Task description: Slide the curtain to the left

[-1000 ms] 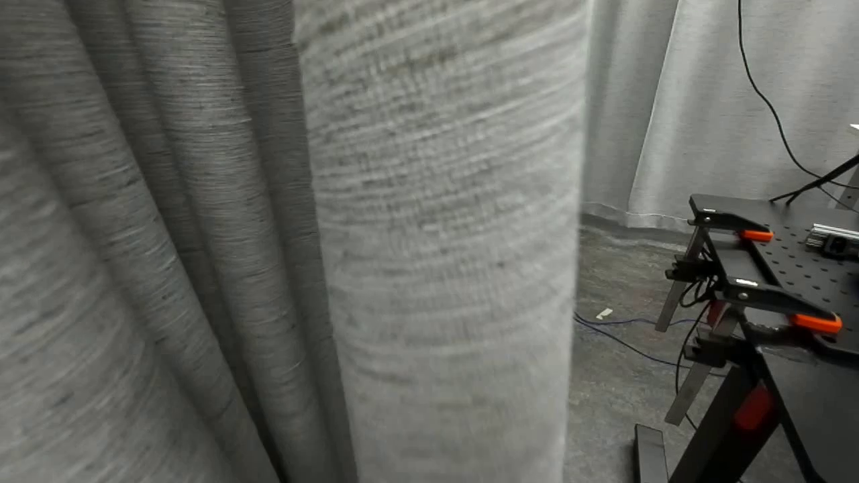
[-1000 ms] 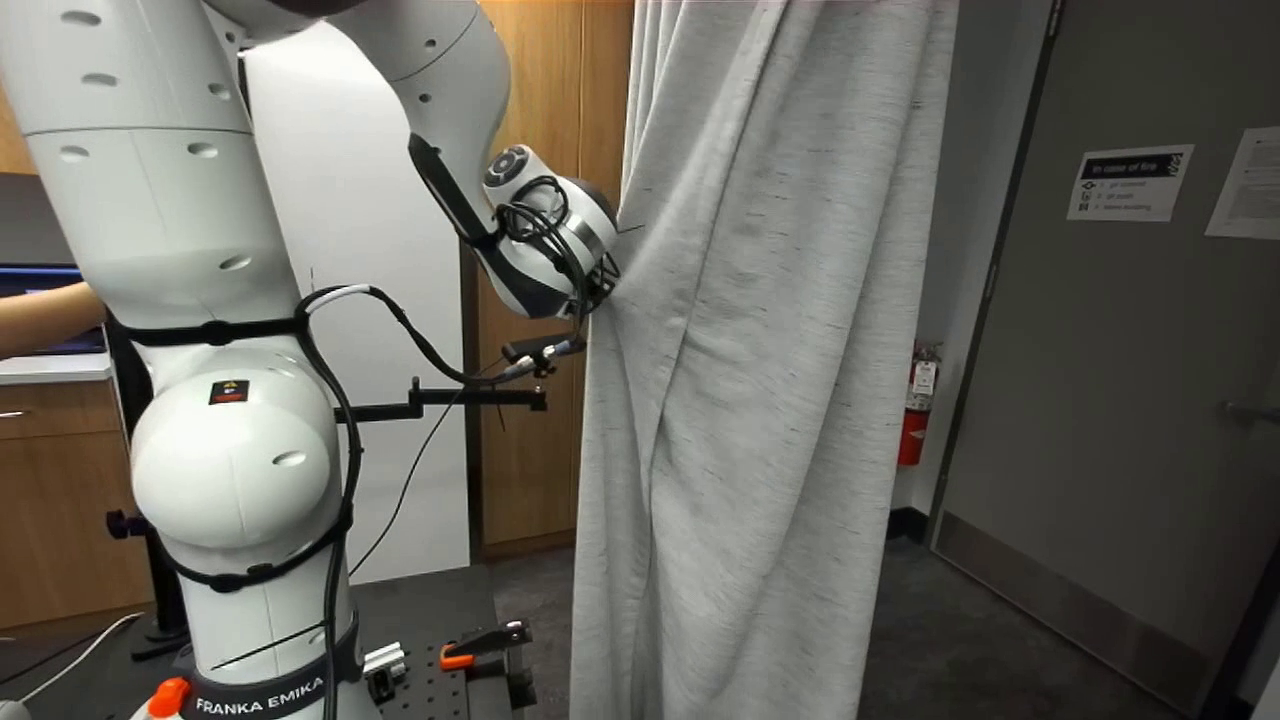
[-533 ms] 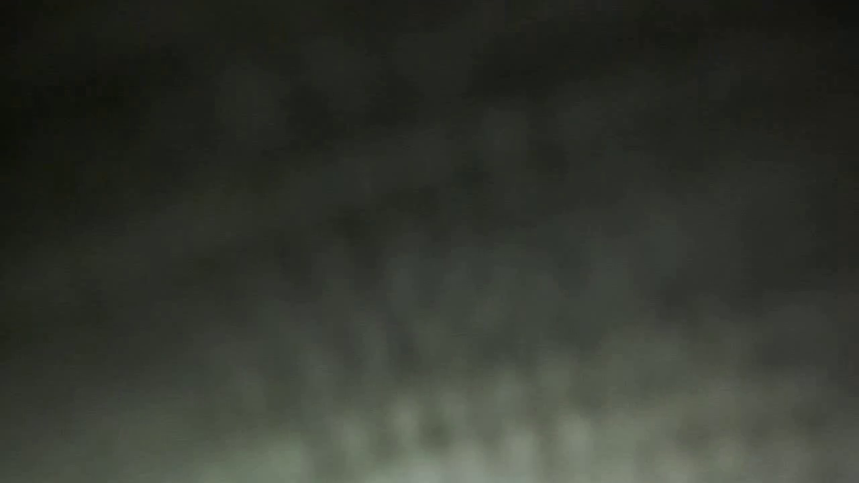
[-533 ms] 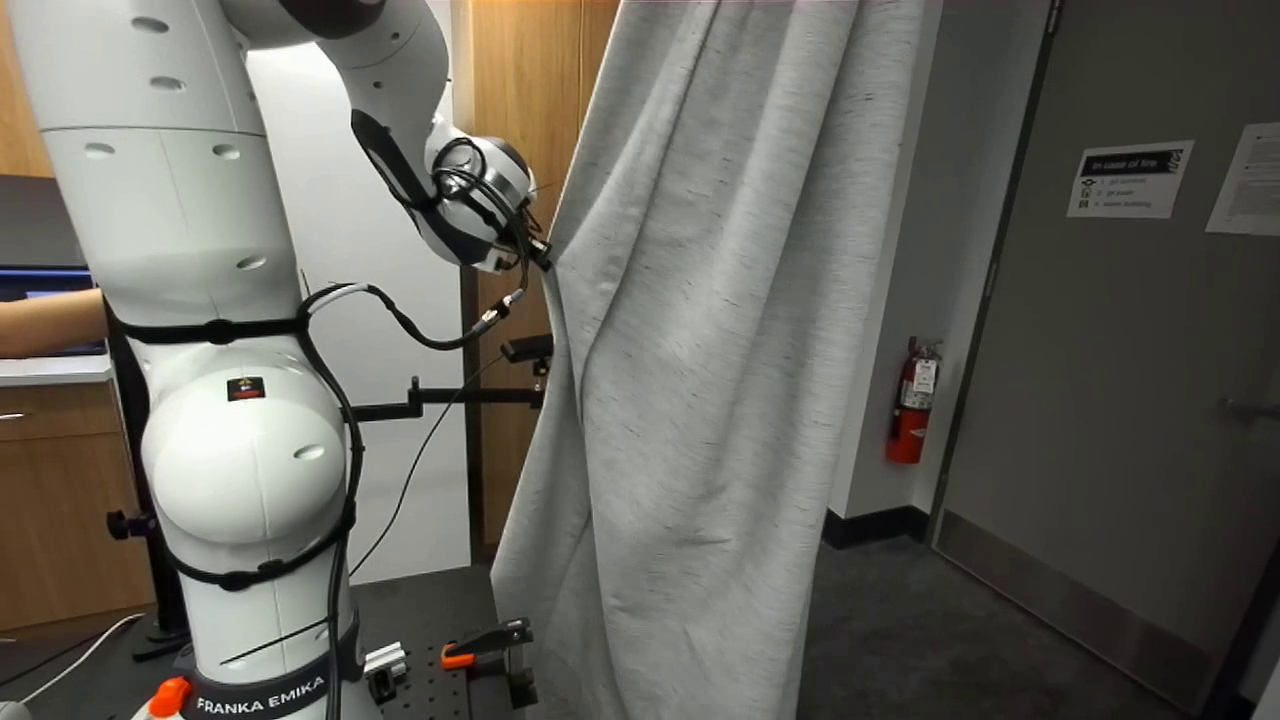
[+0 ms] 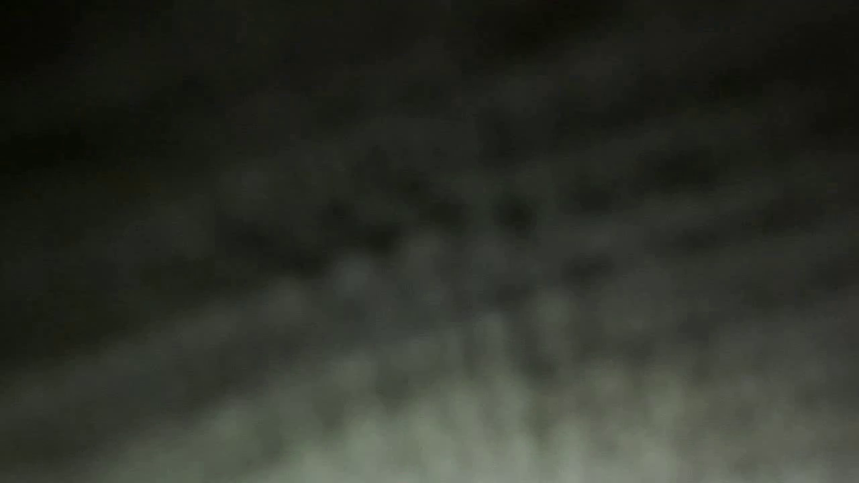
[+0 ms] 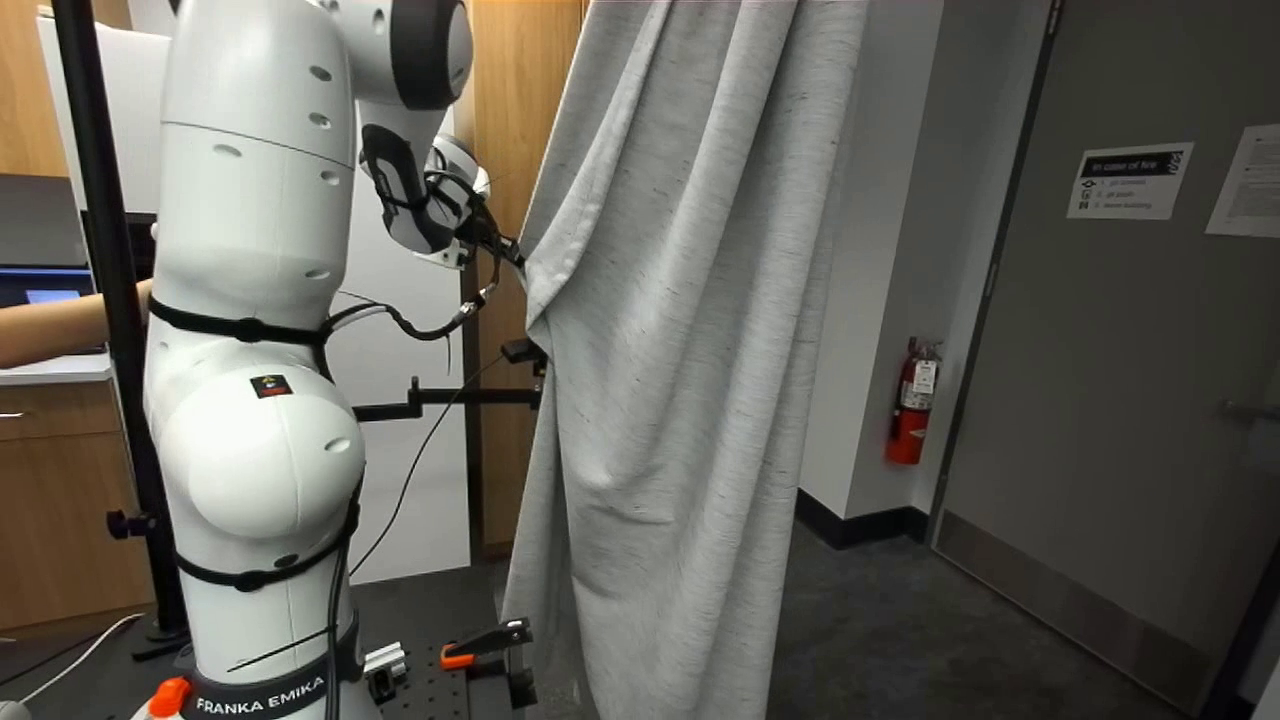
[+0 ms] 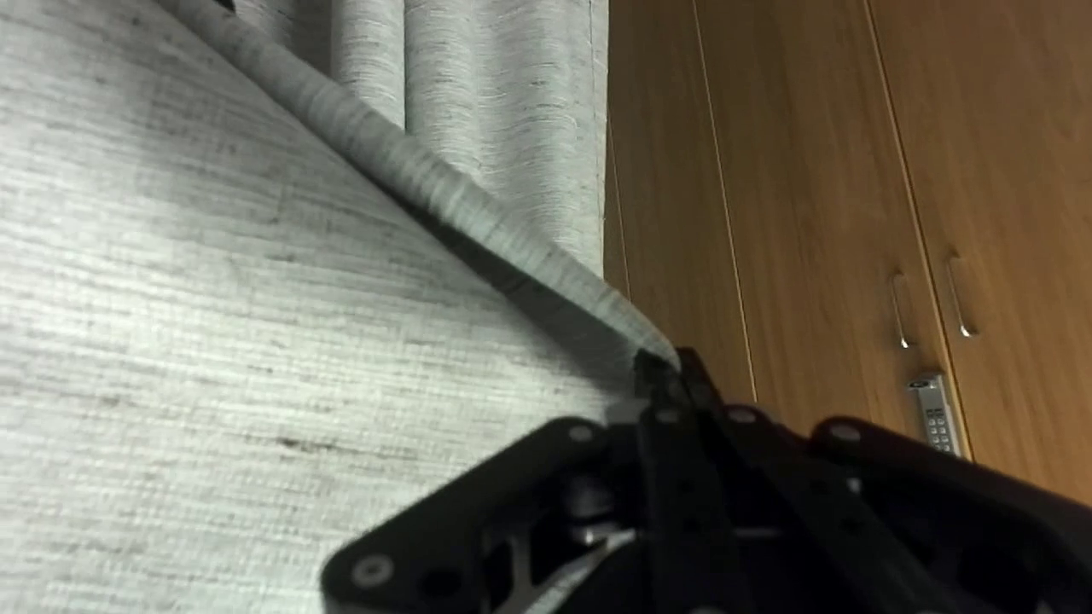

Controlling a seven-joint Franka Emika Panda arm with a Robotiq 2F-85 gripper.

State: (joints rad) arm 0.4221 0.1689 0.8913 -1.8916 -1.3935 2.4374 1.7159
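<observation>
Curtain (image 6: 680, 400) is hanging beside the edge of the table (image 6: 430, 600) — my gripper (image 7: 672, 368) is pinching one fold, jaws narrow. I am judging two risks: shallow grip causing slippage; edge clamp (image 6: 488, 640) snagging fabric.

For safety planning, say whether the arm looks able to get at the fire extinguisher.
Probably not: the gripper pinches the curtain, which in an exterior view hangs between it and the extinguisher.
</observation>
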